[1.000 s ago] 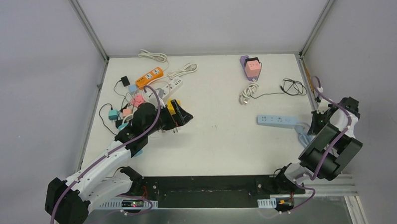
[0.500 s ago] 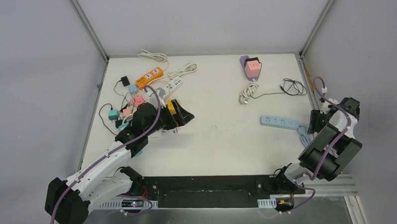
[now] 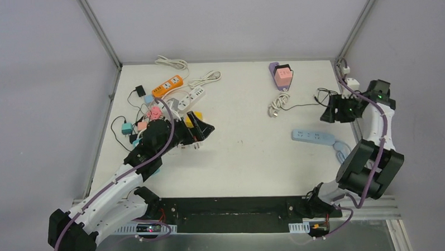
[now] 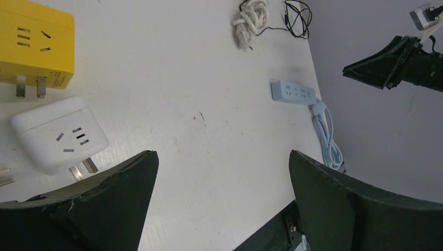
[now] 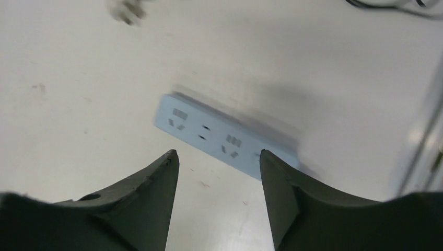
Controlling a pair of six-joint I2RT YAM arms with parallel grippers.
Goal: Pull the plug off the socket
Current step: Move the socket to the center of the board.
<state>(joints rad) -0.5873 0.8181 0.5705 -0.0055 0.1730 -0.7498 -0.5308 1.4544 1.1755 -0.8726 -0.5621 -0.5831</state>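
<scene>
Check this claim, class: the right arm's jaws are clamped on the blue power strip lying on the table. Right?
No. The jaws of the right arm stand open, holding nothing; the blue power strip lies on the table, apart from them. The right wrist view shows it.

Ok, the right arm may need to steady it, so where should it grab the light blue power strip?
Probably across its narrow width near mid-length, coming straight down. The light blue power strip lies flat, sockets up, so its two long side edges are the parallel faces available. Avoid the end where the cord leaves. The right gripper is open.
</scene>
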